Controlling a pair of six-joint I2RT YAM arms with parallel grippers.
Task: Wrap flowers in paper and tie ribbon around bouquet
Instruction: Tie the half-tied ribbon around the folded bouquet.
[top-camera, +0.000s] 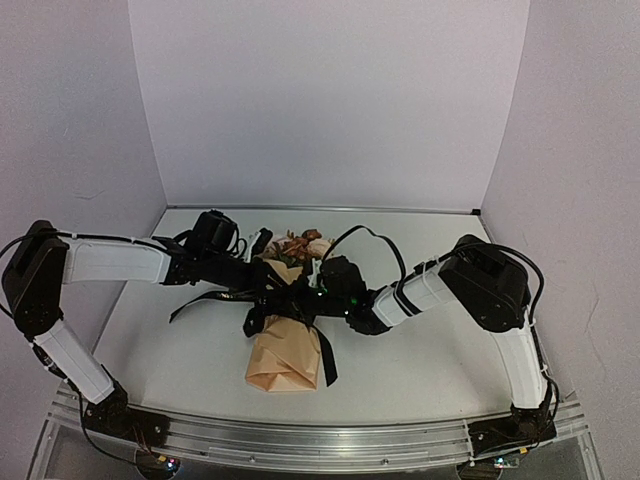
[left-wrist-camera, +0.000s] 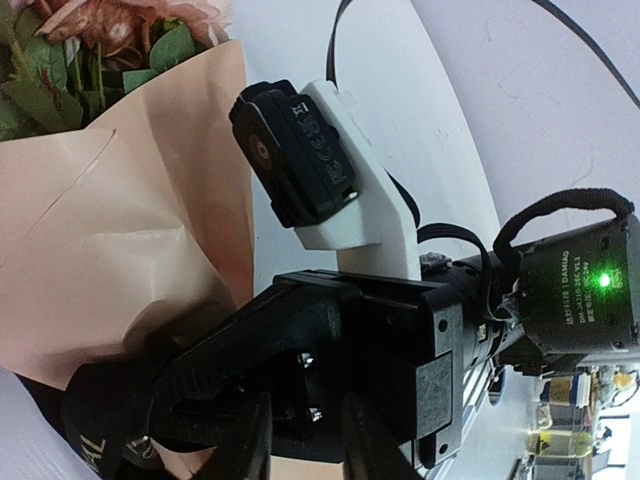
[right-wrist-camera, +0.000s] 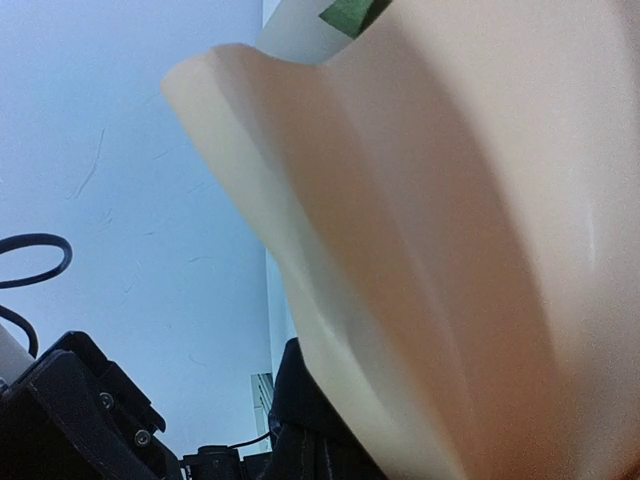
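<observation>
From above, the bouquet lies mid-surface, black ribbon draped over its paper. Left wrist now: left pincer narrow, grip impossible to tell, right pincer just ahead, clamped shut. Right wrist: tan paper fills most of the view.

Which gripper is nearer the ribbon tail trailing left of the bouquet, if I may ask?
Left. The left gripper sits by the bouquet's left side, beside that ribbon tail; the right gripper is across the bouquet, on its right side.

Soft even light; paper close-up blurred, perhaps overexposed.
</observation>
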